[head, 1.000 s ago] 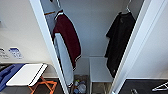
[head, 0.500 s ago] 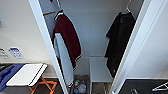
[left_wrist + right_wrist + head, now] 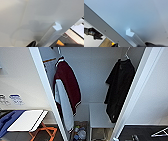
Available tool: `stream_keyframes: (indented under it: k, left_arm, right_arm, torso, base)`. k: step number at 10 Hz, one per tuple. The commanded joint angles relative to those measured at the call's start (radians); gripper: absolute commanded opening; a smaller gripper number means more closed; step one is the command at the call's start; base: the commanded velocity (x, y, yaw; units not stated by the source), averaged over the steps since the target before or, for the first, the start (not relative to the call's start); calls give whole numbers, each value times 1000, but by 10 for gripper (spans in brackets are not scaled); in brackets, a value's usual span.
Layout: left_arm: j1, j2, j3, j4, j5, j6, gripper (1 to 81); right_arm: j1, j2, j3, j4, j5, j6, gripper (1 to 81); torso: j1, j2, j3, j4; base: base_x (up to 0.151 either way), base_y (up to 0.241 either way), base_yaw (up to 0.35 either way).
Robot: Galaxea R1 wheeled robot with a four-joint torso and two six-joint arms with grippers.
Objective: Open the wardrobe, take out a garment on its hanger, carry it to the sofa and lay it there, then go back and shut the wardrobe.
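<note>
The wardrobe [image 3: 100, 77] stands open, its left door [image 3: 22, 79] and right door [image 3: 155, 92] swung out toward me. Inside on the right hangs the black garment [image 3: 120, 89], limp and about torso length, on the hanger, whose thin hook [image 3: 126, 53] rises above its collar. A maroon jacket with white sleeves [image 3: 67, 87] hangs at the left side. The left wrist view faces a white door panel with a small white handle [image 3: 52, 32] close by. Another white handle [image 3: 134, 36] on a door panel sits close in the right wrist view.
A white shelf block [image 3: 98, 114] sits low inside the wardrobe, with small items [image 3: 80, 133] on the floor beside it. A white folding table with orange legs [image 3: 27, 120] stands at lower left, next to a blue shape [image 3: 7, 122]. Dark floor [image 3: 140, 133] lies at lower right.
</note>
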Motion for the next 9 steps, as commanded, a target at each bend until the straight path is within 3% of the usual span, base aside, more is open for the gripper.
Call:
stream_keyframes:
  k: [1, 9]
  left_arm:
    - [-24, -6, 97, -29, 151, -23, 811]
    - [8, -9, 117, -26, 150, -17, 811]
  right_arm:
    - [53, -4, 73, 12, -101, 23, 811]
    - [7, -32, 70, -11, -86, 20, 811]
  torso:
    - [0, 0, 0, 0]
    - [0, 0, 0, 0]
  base:
    - [0, 0, 0]
    - [0, 0, 0]
